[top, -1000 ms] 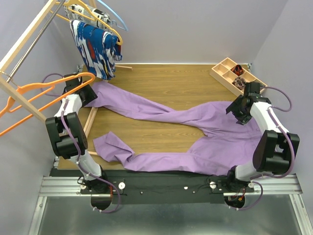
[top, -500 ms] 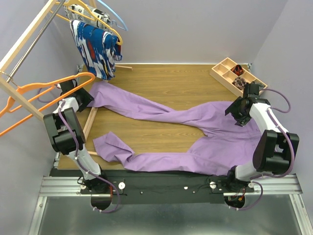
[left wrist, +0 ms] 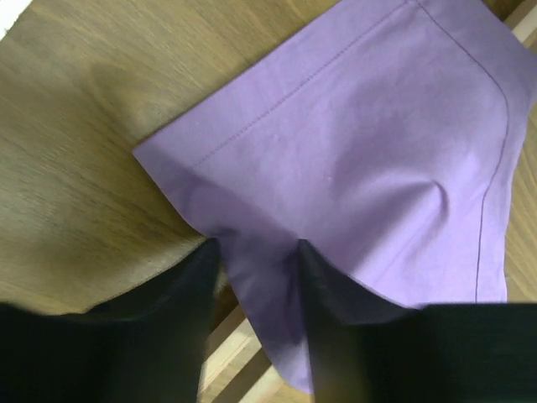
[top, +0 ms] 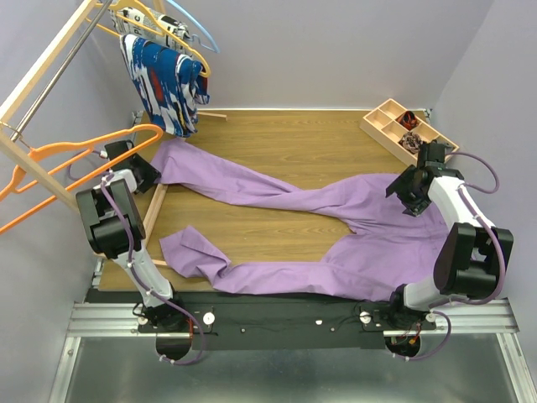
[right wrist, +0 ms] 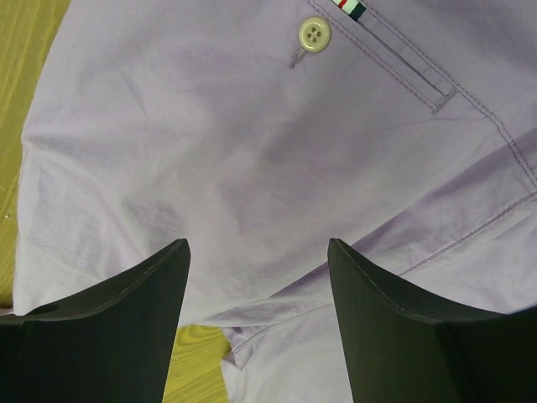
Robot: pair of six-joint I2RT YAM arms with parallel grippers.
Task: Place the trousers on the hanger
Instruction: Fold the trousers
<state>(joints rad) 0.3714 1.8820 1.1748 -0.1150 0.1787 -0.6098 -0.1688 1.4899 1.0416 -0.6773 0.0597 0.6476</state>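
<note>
**On the table: limp lilac trousers point(top: 336, 210), one claw at each end**

Across the wooden table point(top: 285, 134) the trousers lie spread out. The waist is over on the right and both legs run off to the left. The far leg's hem ends by the left edge, just beside the low tip of the orange hanger point(top: 126, 132). That hanger hangs off the wooden rack point(top: 42, 84), and I can't tell whether it touches the cloth.

The left claw point(top: 147, 174) is down at that hem. Its wrist view shows the fingers point(left wrist: 193, 319) parted with the hem edge lying between them. I can't make out a pinch, so I'd call it open around the cloth. The right claw point(top: 411, 197) sits over the waist end with its jaws wide apart above the fabric, near a pale button point(right wrist: 314, 34) and a pocket seam. It's holding nothing.

My handling guess is that this is thin, light, totally floppy cloth. It should sag wherever it isn't held, and I'd bet it slides on a skinny plastic bar if the two sides hang unevenly. Breakage isn't a worry, but bunching is. I'd take hold at the stitched edges, meaning the doubled hem on the left and the thicker waistband on the right. Seams give the fingers something to bite, while a single flat layer would probably slip out or drag a fold along.
</note>
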